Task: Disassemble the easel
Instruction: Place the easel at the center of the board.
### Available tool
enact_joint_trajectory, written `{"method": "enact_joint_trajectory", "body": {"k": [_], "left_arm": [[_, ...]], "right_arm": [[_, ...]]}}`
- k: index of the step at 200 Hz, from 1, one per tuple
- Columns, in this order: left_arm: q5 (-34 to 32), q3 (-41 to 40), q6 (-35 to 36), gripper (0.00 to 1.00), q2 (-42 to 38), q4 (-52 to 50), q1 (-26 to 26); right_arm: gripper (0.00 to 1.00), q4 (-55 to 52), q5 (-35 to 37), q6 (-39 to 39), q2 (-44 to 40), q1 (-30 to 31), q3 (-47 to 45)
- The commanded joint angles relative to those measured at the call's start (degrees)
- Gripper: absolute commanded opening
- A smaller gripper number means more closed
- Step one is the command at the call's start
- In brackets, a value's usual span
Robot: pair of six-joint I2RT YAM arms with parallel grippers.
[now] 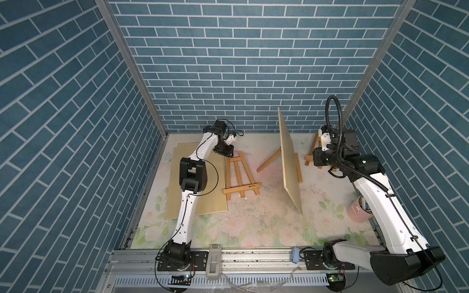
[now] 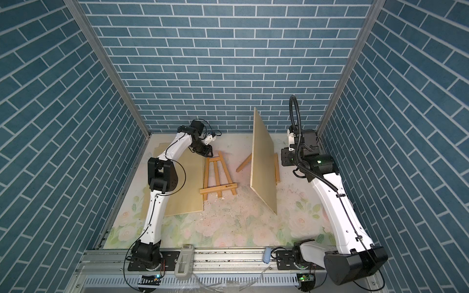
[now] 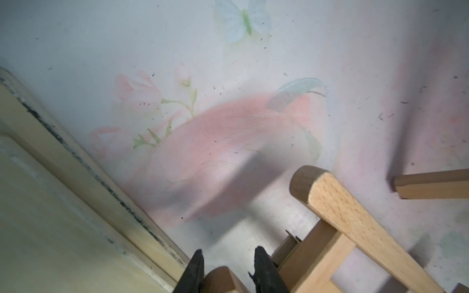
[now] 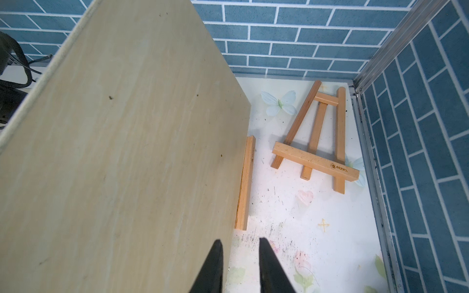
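while the left fingers (image 3: 195, 269) loosely straddle an easel leg (image 3: 218, 279), the right fingers (image 4: 214, 263) stand narrow, empty.

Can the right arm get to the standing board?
Probably yes. The right gripper is open right beside the board, and nothing sits between them. The board only leans on its easel, so it might tip.

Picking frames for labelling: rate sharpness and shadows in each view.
Left wrist view: mostly sharp, specks on the floral mat clear, a broad grey shadow beside the nearest easel. Right wrist view: crisp, the corner easel and its stamped logo sharp. In both top views: even light, no glare, leaning board clearly edged.
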Motion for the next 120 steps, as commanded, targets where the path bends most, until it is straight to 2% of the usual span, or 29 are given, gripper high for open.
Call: {"method": "enact_joint_trajectory", "body": {"k": [1,37,79,97,120], "left_arm": [[-1.58,0.89,1.44,0.37,0.1,4.32,0.29],[1.31,1.79,-0.77,0.38,0.13,5.92,-0.56],[1.31,3.01,-3.69,0.37,-0.63,6.42,-2.39],[-0.13,1.65,-6.04,0.31,-3.2,6.95,-2.43],[-2.15,-3.54,-7.72,0.29,-9.34,9.72,-2.35]], "right_arm": [[0.27,-0.84,1.31,2.09,-1.47,0.23,-0.84],[0.27,-0.58,1.52,2.41,-2.14,0.23,-1.67],[0.27,-0.48,1.41,2.84,-3.02,0.23,-2.32],[0.26,-0.35,1.64,2.63,-3.63,0.29,-2.69],[0.26,-0.05,1.91,2.36,-4.43,0.24,-3.45]]}}
